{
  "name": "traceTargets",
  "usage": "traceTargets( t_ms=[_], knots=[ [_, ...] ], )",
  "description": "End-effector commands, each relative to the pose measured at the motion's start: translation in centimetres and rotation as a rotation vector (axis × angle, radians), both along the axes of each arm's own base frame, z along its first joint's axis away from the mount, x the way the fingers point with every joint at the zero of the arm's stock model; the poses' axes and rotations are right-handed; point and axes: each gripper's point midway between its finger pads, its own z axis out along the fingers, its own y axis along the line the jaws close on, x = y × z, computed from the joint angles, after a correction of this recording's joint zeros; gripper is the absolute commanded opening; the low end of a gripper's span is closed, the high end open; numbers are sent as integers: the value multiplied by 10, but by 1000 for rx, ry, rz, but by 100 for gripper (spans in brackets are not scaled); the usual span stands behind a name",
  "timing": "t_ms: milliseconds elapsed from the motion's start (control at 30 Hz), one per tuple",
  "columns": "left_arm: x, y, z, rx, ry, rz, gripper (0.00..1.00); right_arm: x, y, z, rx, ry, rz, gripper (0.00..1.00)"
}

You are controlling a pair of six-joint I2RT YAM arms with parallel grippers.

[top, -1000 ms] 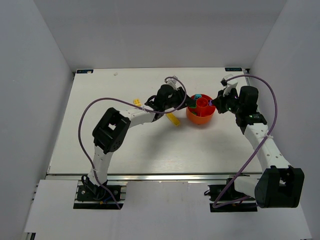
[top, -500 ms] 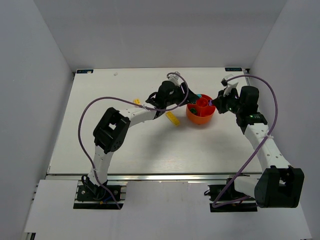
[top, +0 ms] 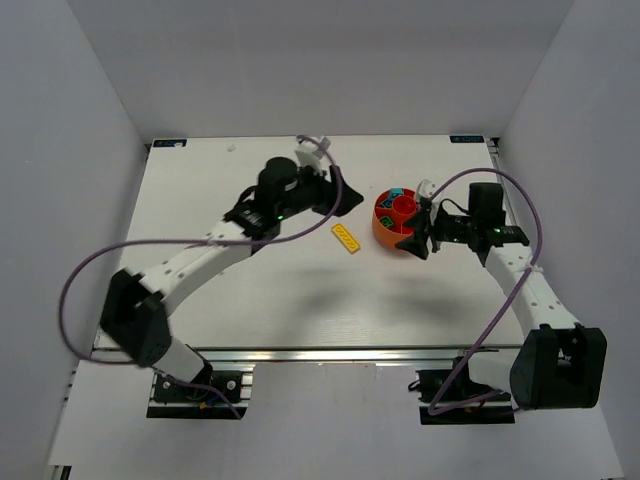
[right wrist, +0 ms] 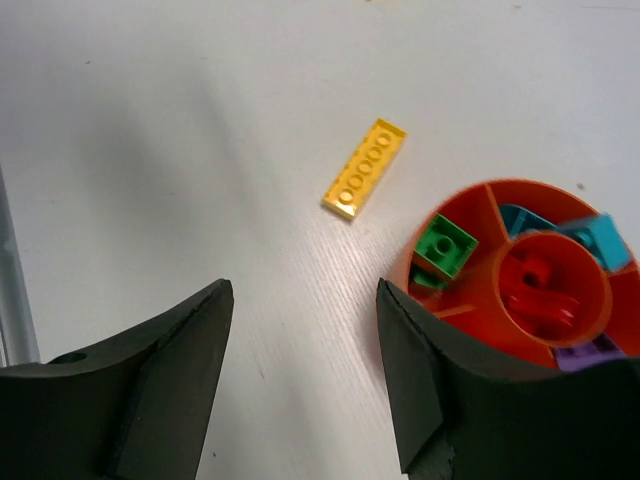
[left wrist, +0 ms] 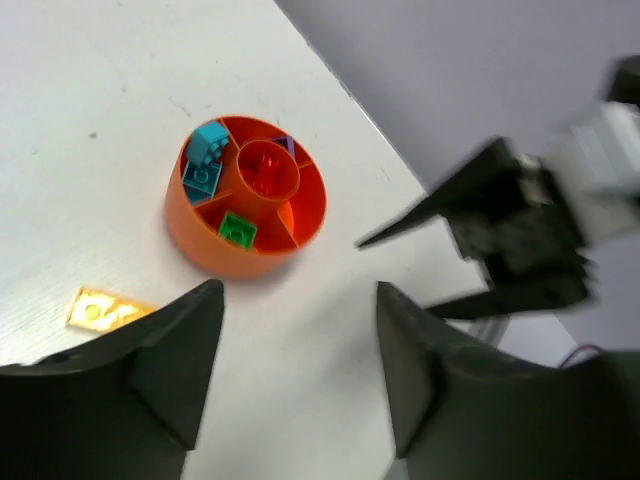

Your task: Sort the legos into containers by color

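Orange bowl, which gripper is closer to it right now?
Right. The right gripper hangs open at the orange bowl's right rim. The left gripper, also open, sits off the bowl's left side, clearly apart.

**A:** Tally for you. What's out on the surface (top: 250, 300)?

**B:** You've got one orange bowl (left wrist: 205, 250) and two yellow bricks (right wrist: 365, 168) outside it.

**A:** And inside?

**B:** You can count two teal bricks (left wrist: 205, 150) and one purple brick (right wrist: 590, 352). Green bricks (right wrist: 447, 245): one sure, possibly a second under it. Red bricks (right wrist: 540, 290) in the centre well: number unclear.
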Motion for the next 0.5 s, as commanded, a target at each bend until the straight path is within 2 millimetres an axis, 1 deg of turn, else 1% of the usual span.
traceTargets(
  t_ms=[0,33,67,100,133,167,200,233,267,300,333,367,400,433,467],
  knots=[
    [-53,53,-6,187,-119,-62,76,-11,28,-7,-54,-17,116,65],
    [-62,66,-17,228,-107,-53,83,0,24,-18,-131,-12,58,65],
    [-63,82,-22,271,-136,-4,91,3,37,-21,-168,1,73,64],
    [-72,96,-45,313,-116,10,95,2,52,-25,-201,15,93,65],
    [-79,109,-35,311,-155,40,98,10,52,-30,-245,40,45,64],
    [-80,121,-40,347,-179,68,98,16,60,-44,-273,94,39,65],
    [-83,137,-43,382,-188,115,98,25,75,-34,-297,90,15,65],
    [-81,148,-45,418,-197,162,98,36,79,-35,-324,80,-3,65],
    [-82,156,-46,458,-214,184,98,46,88,-50,-348,145,-41,66],
    [-76,172,-46,500,-226,266,98,64,99,-35,-343,118,-88,67],
    [-77,181,-54,536,-229,294,98,81,96,-37,-382,120,-167,67],
    [-76,191,-49,553,-261,329,98,87,103,-58,-421,188,-194,69],
    [-76,198,-47,567,-266,362,98,97,107,-60,-432,199,-234,69],
    [-73,207,-45,582,-266,411,98,111,120,-43,-417,168,-259,70],
    [-75,210,-37,563,-282,423,98,112,126,-64,-454,229,-258,72]
  ],
)
